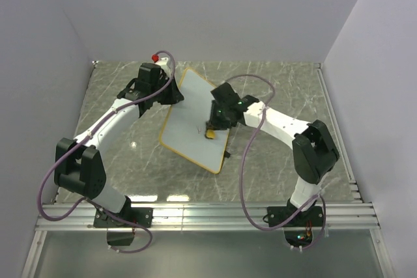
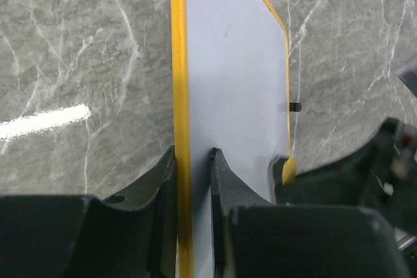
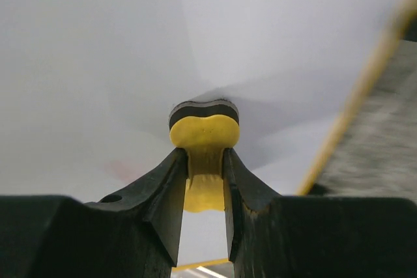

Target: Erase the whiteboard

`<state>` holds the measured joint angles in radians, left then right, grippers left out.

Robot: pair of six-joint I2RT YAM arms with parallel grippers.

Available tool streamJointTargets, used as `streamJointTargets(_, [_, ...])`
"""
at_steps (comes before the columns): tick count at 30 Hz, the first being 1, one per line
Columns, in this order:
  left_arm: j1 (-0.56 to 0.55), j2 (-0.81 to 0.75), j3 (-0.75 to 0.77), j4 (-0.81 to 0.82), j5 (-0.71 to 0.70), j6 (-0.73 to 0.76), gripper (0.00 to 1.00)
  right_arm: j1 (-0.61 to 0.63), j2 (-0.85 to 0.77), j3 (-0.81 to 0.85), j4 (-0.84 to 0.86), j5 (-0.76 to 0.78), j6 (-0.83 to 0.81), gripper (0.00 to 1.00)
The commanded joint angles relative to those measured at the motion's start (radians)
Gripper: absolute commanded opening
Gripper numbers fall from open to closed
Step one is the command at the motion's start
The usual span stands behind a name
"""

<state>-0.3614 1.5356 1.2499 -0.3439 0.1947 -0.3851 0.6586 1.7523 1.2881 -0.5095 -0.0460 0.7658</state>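
Yellow-framed whiteboard [image 1: 189, 118] sits diagonally at the middle of the grey marbled table [image 1: 300, 89], between the two arms. Left gripper [image 2: 193, 161]: jaws closed tight on the board's yellow frame edge, one finger on either side. Right gripper [image 3: 205, 161]: jaws pinched on a small yellow eraser [image 3: 204, 131], its dark felt face pressed to the white surface near the board's right edge. Faint reddish smear [image 3: 124, 170] just left of the eraser in the right wrist view; rest of the surface reads white
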Motion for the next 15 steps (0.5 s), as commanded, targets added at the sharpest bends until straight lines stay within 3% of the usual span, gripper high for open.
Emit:
streamJointTargets(1, [-0.073, 0.049, -0.058, -0.228, 0.101, 0.078, 0.00, 0.139, 0.024, 0.157, 0.055, -0.144, -0.048, 0.00])
streamJointTargets(7, [-0.073, 0.035, -0.058, -0.236, 0.094, 0.077, 0.00, 0.173, 0.045, 0.249, 0.042, -0.150, -0.054, 0.00])
streamJointTargets(15, [-0.073, 0.000, -0.090, -0.230, 0.091, 0.071, 0.00, 0.073, 0.042, -0.060, 0.081, -0.120, 0.024, 0.00])
